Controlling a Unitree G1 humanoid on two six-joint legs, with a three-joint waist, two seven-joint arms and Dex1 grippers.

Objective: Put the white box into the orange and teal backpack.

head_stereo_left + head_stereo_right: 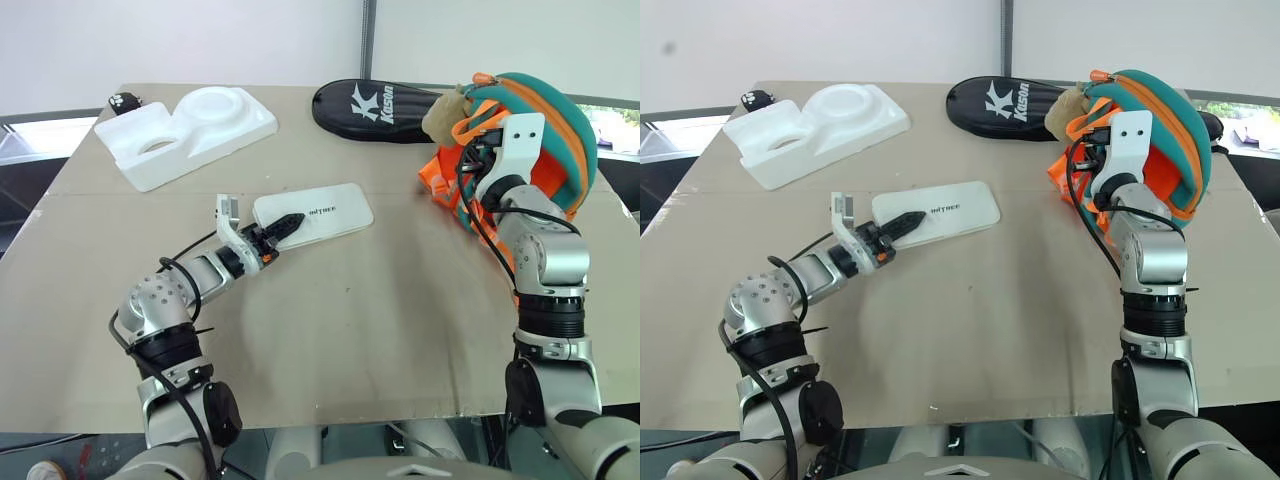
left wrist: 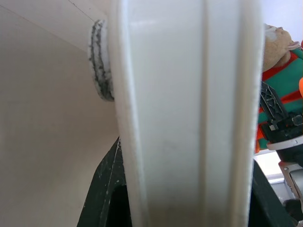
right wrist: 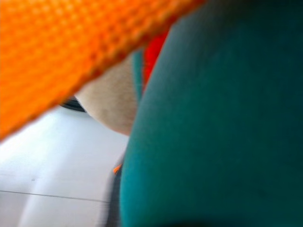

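Left gripper (image 1: 287,222) clamps white box (image 1: 325,214) edge on table (image 1: 380,330); right gripper closed at orange and teal backpack (image 1: 555,125)

Right hand (image 1: 478,140) fingertips hidden behind backpack (image 1: 545,120) straps.

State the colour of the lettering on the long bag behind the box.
White, on the black bag; it shows best in the left eye view.

free: bare table (image 1: 380,330) centre | blocked: styrofoam block (image 1: 190,130) far left, racket bag (image 1: 375,108) far
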